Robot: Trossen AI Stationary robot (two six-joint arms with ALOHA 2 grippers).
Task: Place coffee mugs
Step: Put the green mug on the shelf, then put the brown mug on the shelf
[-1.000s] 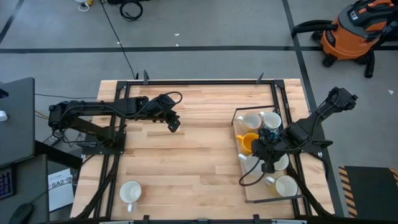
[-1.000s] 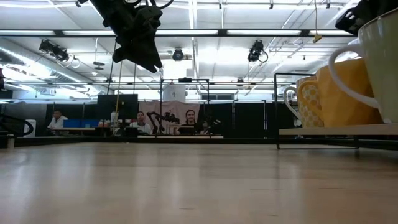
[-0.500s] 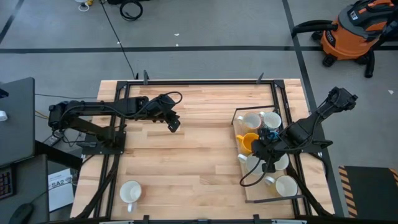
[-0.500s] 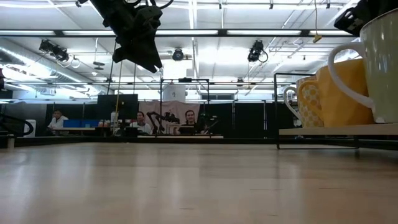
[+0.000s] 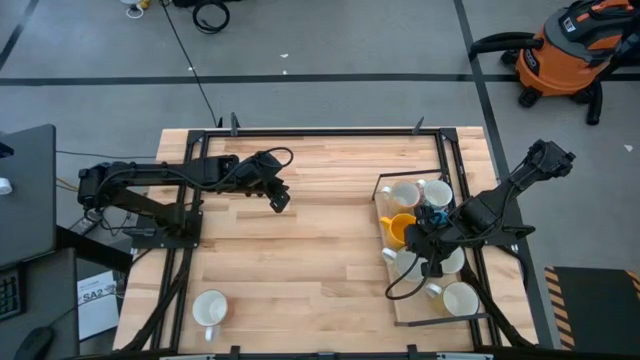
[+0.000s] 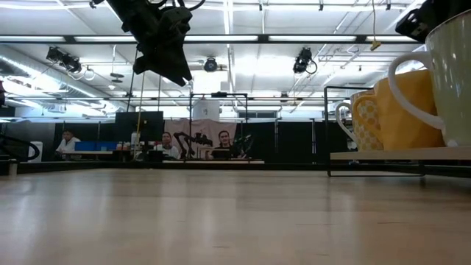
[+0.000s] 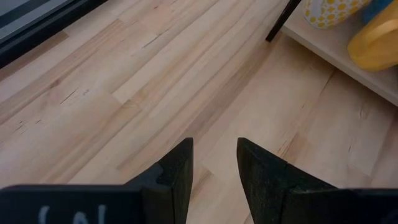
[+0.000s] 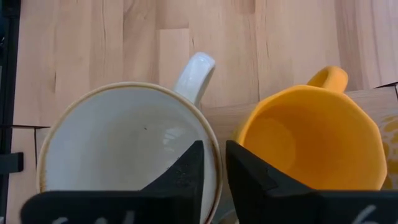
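Note:
Several coffee mugs stand crowded on a raised wooden tray [image 5: 420, 318] at the table's right: white ones, a yellow-orange one [image 5: 400, 228] and a blue one [image 5: 432, 215]. One more white mug [image 5: 210, 308] stands alone on its base near the table's near-left corner. My right gripper [image 5: 418, 247] is down among the tray's mugs, part open around the rim of a cream mug [image 8: 118, 149] next to the yellow-orange mug [image 8: 311, 137]. My left gripper [image 5: 279, 197] hangs open above the table's middle left, holding nothing. My right gripper loosely straddles the cream mug's rim [image 8: 214, 158] on the side facing the yellow-orange mug. One finger [image 8: 183, 174] is inside the mug and the other [image 8: 249, 177] outside, coming from above. The mug stays upright, its handle [image 8: 194, 74] pointing away from the fingers.
The tray sits on a black frame [image 6: 327, 132] above the tabletop, its mugs packed close together. Bare wood stretches between the tray and the lone mug. Black rails run along the table's edges. People sit in the room beyond the table's far edge [image 6: 70, 140].

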